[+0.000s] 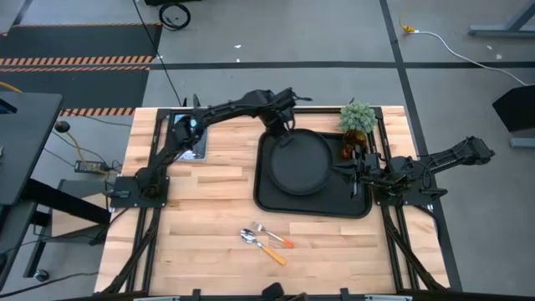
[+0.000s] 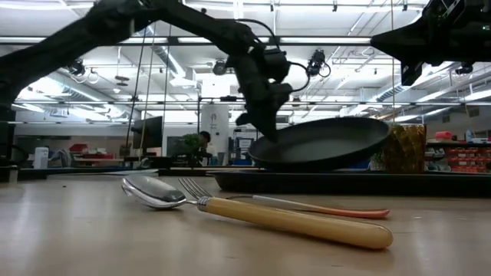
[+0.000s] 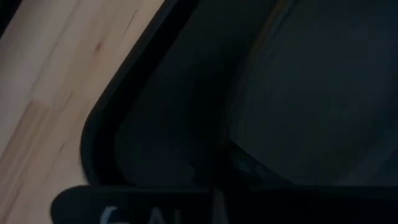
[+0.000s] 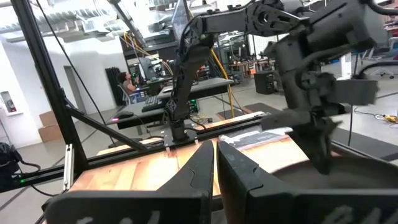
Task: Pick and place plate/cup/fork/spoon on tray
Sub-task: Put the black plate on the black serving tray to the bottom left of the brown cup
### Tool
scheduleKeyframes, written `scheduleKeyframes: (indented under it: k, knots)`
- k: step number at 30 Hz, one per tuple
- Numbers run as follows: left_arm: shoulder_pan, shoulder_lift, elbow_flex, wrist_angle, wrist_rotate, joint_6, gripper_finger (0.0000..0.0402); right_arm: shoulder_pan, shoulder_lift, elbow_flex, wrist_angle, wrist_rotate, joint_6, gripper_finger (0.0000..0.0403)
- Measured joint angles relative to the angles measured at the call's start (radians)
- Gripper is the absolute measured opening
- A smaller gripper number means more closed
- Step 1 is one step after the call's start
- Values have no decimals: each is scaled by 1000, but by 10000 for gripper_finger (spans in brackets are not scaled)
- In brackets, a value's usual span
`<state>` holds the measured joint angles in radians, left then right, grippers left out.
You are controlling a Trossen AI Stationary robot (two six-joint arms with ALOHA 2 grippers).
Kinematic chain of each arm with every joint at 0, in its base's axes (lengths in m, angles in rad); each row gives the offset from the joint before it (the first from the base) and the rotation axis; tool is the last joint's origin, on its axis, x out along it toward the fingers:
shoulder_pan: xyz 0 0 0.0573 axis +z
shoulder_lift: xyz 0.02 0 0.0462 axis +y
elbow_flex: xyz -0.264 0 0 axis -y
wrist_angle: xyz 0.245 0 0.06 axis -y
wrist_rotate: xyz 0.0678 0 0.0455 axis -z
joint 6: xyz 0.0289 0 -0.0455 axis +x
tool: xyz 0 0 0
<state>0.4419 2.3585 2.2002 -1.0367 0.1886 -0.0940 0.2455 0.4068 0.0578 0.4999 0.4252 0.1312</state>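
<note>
The round black plate [image 1: 303, 165] is over the black tray [image 1: 333, 203], tilted in the low view [image 2: 330, 142], its table-right side higher. My left gripper [image 1: 280, 134] is shut on the plate's far-left rim. The amber cup [image 1: 350, 151] stands at the tray's right side. My right gripper [image 1: 349, 166] hovers by the cup over the tray's right edge, shut and empty; its two fingers meet in its wrist view [image 4: 216, 168]. The spoon [image 1: 249, 237] and fork [image 1: 272, 235] lie side by side on the table near the front edge. My left gripper pinches the plate's rim [image 2: 265, 146] at its far-left side, with its fingers [image 2: 262, 123] coming from above, pointing down. The plate is tilted, lower at the held rim. Its lowest part is close above the tray; whether it touches the tray cannot be told.
A fuzzy green plant [image 1: 358, 117] stands at the tray's far right corner. A tablet-like device [image 1: 189, 135] lies at the table's far left. Bare wood lies left of the tray and along the front, around the cutlery [image 2: 291, 218].
</note>
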Motion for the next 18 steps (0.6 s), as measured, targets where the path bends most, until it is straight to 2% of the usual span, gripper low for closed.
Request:
scheduleKeyframes:
  k: [5,18]
  knots:
    - [-25,68,69,31,0,-5,16,0,0,0,0,0,0,27]
    - [-107,92,64,166,2,-26,16,0,0,0,0,0,0,27]
